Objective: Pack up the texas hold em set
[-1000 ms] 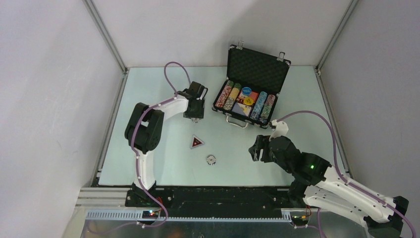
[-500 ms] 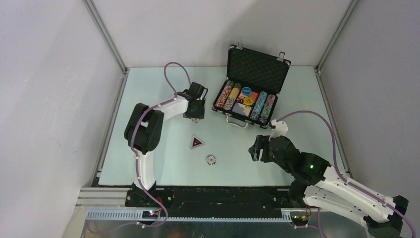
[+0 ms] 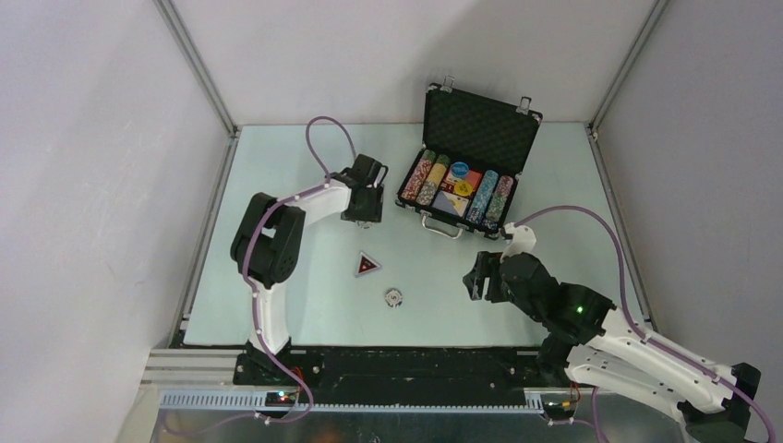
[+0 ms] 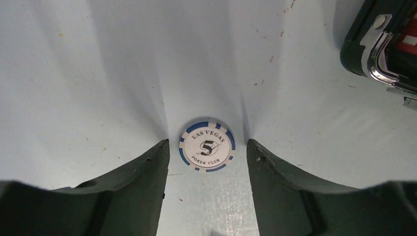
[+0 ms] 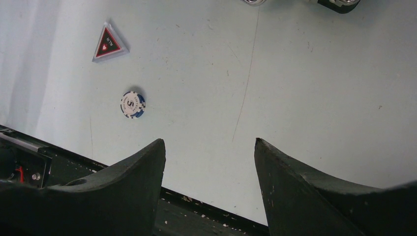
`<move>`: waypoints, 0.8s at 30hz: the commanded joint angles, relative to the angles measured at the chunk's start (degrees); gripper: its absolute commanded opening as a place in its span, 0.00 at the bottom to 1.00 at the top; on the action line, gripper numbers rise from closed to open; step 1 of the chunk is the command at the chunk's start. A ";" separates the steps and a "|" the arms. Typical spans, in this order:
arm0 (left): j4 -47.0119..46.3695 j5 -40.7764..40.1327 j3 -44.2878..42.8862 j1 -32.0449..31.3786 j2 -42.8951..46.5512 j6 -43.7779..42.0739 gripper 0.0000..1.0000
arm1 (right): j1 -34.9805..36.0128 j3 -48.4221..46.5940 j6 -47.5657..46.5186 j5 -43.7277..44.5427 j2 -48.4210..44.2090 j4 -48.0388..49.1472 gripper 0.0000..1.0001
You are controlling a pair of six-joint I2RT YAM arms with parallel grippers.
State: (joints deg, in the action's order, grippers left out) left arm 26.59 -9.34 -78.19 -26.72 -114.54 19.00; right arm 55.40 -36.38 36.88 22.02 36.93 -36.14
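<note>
The black briefcase (image 3: pixel 466 152) stands open at the back of the table, with rows of chips, a blue disc and a yellow disc inside; its corner shows in the left wrist view (image 4: pixel 381 46). My left gripper (image 4: pixel 207 147) is open, low over the table, with a white and blue "5" poker chip (image 4: pixel 207 146) lying flat between its fingertips. A second chip (image 3: pixel 394 297) and the dark triangular piece (image 3: pixel 367 265) lie mid-table; both also show in the right wrist view, the chip (image 5: pixel 132 104) and the triangle (image 5: pixel 108 44). My right gripper (image 5: pixel 209 147) is open and empty.
The table's near edge and a black rail (image 5: pixel 59 167) lie just below the right gripper. Grey walls with metal frame posts (image 3: pixel 198 65) enclose the table on three sides.
</note>
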 commanded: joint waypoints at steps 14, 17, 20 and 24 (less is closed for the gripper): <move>2.80 -0.86 0.92 -0.62 -0.39 -0.55 0.51 | 0.67 0.08 1.08 1.09 -0.20 1.07 0.70; 2.84 -0.81 0.92 -0.64 -0.42 -0.55 0.48 | 0.66 0.08 1.17 1.07 -0.19 1.07 0.70; 2.91 -0.80 0.78 -0.61 -0.50 -0.62 0.44 | 0.66 0.08 1.17 1.17 -0.12 1.07 0.70; 2.88 -0.67 0.68 -0.61 -0.23 -0.64 0.42 | 0.72 0.08 1.17 1.26 -0.10 1.07 0.70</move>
State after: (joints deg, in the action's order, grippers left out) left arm 26.65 -9.43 -77.95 -27.24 -114.37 19.00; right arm 55.77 -36.38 37.52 22.02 37.06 -36.14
